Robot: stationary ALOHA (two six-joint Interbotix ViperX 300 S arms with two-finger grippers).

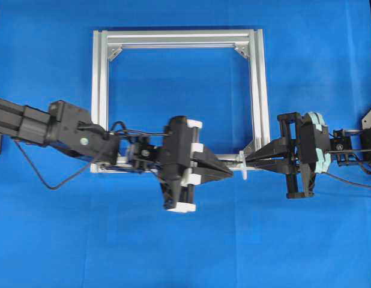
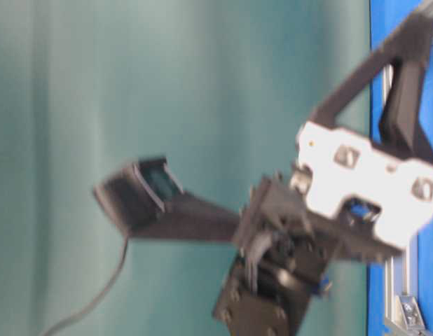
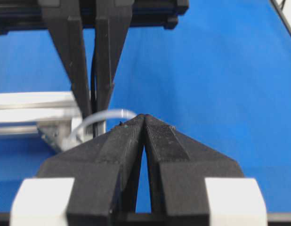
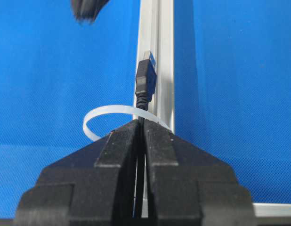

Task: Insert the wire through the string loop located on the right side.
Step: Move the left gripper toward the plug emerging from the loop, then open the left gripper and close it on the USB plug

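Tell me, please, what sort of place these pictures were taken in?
Most likely a robotics lab test bench. A blue cloth-covered table carries a bare aluminium frame with a white string loop tied on. Two black grippers, left and right, meet there, the right pinching the wire.

A: Overhead status?

B: My left gripper (image 1: 229, 170) and right gripper (image 1: 250, 158) point tip to tip over the near bar of the aluminium frame (image 1: 100, 90), by its right corner. Both sets of fingers look pinched together.

A: Loop?

B: String loop (image 1: 241, 166) sits right between my two tips, white, on the bar. Can't tell contact.

A: Wire?

B: Too thin to pick out there. A black cable (image 1: 47, 177) sags on the blue table (image 1: 185, 252) below my left arm.
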